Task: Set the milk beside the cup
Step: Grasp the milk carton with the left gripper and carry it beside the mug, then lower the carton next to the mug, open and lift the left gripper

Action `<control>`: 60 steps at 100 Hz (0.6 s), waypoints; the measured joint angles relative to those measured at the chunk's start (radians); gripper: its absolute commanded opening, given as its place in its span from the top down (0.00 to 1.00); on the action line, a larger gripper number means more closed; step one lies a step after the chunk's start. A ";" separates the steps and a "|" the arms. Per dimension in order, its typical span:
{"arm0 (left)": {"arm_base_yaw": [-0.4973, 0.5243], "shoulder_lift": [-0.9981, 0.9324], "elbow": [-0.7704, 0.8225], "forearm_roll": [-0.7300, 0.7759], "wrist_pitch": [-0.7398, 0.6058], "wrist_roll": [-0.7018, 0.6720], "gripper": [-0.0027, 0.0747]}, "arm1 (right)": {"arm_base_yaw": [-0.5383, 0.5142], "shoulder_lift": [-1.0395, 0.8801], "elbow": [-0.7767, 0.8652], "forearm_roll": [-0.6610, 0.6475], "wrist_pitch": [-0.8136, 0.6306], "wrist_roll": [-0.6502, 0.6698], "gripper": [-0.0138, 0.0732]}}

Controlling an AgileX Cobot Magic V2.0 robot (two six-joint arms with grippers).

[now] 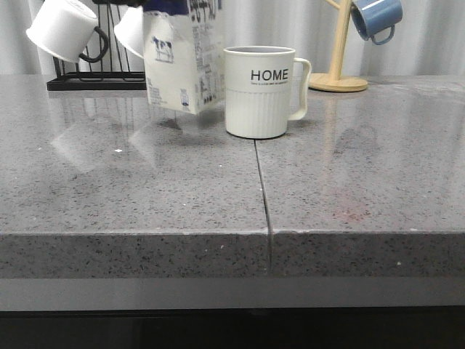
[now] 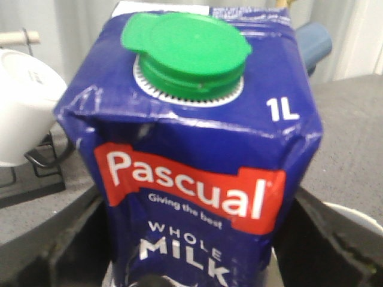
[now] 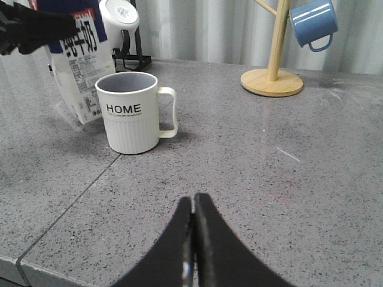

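Observation:
The milk [image 1: 182,65], a white carton with a dark blue top and a small cow picture, hangs tilted a little above the table, just left of the cup [image 1: 259,91]. The cup is a cream ribbed mug with "HOME" lettering, handle to the right. In the left wrist view my left gripper [image 2: 191,263] is shut on the milk [image 2: 197,179], with dark fingers [image 2: 60,245] at both sides and the green cap on top. My right gripper [image 3: 192,203] is shut and empty, well above the table in front and to the right of the cup [image 3: 128,113]. The milk [image 3: 81,78] shows behind it.
A black rack [image 1: 87,78] with white mugs [image 1: 65,29] stands at the back left, close behind the milk. A wooden mug tree [image 1: 337,65] with a blue mug [image 1: 376,18] stands at the back right. A seam [image 1: 263,189] runs down the grey stone table.

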State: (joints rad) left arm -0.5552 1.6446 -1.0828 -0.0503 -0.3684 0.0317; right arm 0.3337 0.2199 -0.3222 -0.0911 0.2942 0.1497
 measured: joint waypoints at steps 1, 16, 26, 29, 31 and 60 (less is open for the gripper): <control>0.001 0.004 0.000 -0.002 0.000 0.000 0.52 | 0.000 0.000 0.000 0.000 0.000 0.000 0.91; -0.007 0.033 0.000 -0.005 -0.002 0.000 0.52 | 0.000 0.000 0.000 0.000 0.000 0.000 0.91; -0.007 0.040 0.000 -0.012 -0.002 0.000 0.52 | 0.000 0.000 0.000 0.000 0.000 0.000 0.91; -0.007 0.041 -0.002 -0.015 -0.002 0.000 0.50 | 0.000 0.000 0.000 0.000 0.000 0.000 0.91; -0.007 0.041 -0.002 -0.015 -0.002 0.000 0.49 | 0.000 0.000 0.000 0.000 0.000 0.000 0.91; -0.007 0.042 -0.004 -0.023 0.010 0.000 0.09 | 0.000 0.000 0.000 0.000 0.000 0.000 0.91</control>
State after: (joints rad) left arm -0.5623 1.6868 -1.0870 -0.0736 -0.3587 0.0317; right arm 0.3337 0.2199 -0.3222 -0.0911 0.2942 0.1497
